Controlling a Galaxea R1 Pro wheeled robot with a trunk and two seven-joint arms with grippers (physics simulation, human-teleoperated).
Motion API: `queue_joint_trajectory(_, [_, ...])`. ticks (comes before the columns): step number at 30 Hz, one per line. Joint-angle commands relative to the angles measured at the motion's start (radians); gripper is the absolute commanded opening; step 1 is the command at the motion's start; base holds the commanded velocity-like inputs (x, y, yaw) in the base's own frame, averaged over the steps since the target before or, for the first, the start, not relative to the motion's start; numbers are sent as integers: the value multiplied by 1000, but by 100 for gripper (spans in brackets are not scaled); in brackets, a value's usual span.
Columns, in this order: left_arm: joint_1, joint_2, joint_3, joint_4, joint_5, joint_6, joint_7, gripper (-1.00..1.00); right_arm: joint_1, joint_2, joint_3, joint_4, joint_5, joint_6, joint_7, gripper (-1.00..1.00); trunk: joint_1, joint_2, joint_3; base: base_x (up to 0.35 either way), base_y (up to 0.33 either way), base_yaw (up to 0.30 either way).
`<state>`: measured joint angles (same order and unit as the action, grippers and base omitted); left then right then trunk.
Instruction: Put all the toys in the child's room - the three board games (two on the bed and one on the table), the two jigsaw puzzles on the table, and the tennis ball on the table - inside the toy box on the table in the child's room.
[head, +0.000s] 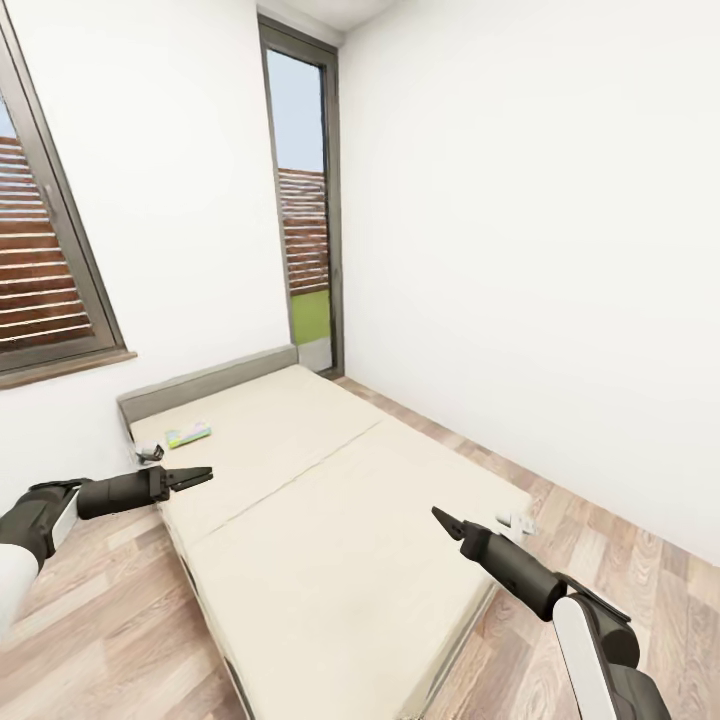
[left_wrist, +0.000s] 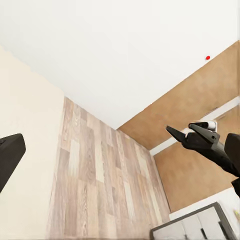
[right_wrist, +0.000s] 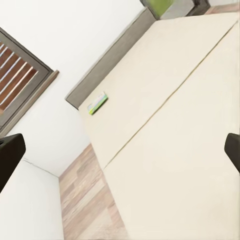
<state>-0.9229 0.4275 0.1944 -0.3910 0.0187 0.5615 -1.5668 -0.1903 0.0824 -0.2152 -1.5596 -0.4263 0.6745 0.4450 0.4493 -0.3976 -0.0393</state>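
— One board game (head: 188, 433) visible, flat on the bed (head: 330, 520) near the grey headboard, well ahead of the left hand (head: 200, 476).

— Left hand open, empty. Right hand (head: 446, 522) over the mattress; fingers spread.

— Best to roll closer, keep the left fingers spread, then pinch the box's near edge.

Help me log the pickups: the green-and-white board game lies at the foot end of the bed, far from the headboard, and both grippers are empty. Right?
Not quite. The head view shows the green-and-white board game lying near the headboard of the bed. Left gripper and right gripper are indeed empty.
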Motion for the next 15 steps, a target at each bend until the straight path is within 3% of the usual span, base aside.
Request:
queue_joint_trajectory(1, [-1, 0, 0, 0, 0, 11, -4, 100, -1, 1, -3, 0, -3, 8, 3, 100, 1, -2, -2, 0, 146, -280])
queue_joint_trajectory(8, [-1, 0, 0, 0, 0, 10, -4, 100, -1, 1, -4, 0, -3, 8, 3, 100, 1, -2, -2, 0, 213, -280])
queue_joint_trajectory(15, [-1, 0, 0, 0, 0, 9, -4, 100, -1, 1, -4, 0, -3, 8, 3, 100, 1, -2, -2, 0, 44, -280])
